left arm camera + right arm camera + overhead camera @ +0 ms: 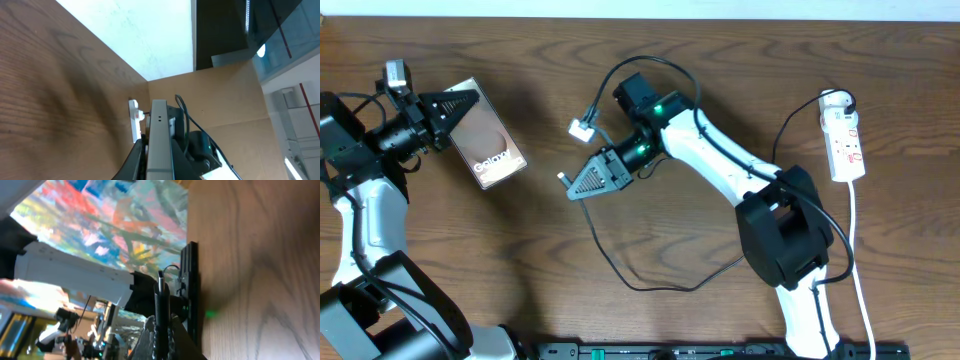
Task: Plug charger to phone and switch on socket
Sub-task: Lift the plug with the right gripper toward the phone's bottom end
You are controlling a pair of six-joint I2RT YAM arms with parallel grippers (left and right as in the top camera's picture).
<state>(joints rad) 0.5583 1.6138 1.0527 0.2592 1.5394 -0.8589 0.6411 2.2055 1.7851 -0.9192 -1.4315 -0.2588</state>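
Observation:
The phone (492, 150), brown and glossy with white lettering, is at the far left, held by one end in my left gripper (460, 108). In the left wrist view its grey edge (159, 125) stands between the shut jaws (160, 152). My right gripper (575, 183), at the table's middle, is shut on the charger (563, 178) just behind its small tip, which points left toward the phone with a gap between them. The right wrist view shows the charger's tip (160, 292) sticking out from the shut fingers (161, 330). The white socket (845, 135) with red marks lies at the far right.
The charger's thin black cable (650, 286) loops over the table in front of the right arm. The small white thing near the right wrist is the arm's own camera. The socket's white cord (860, 290) runs down toward the front right edge.

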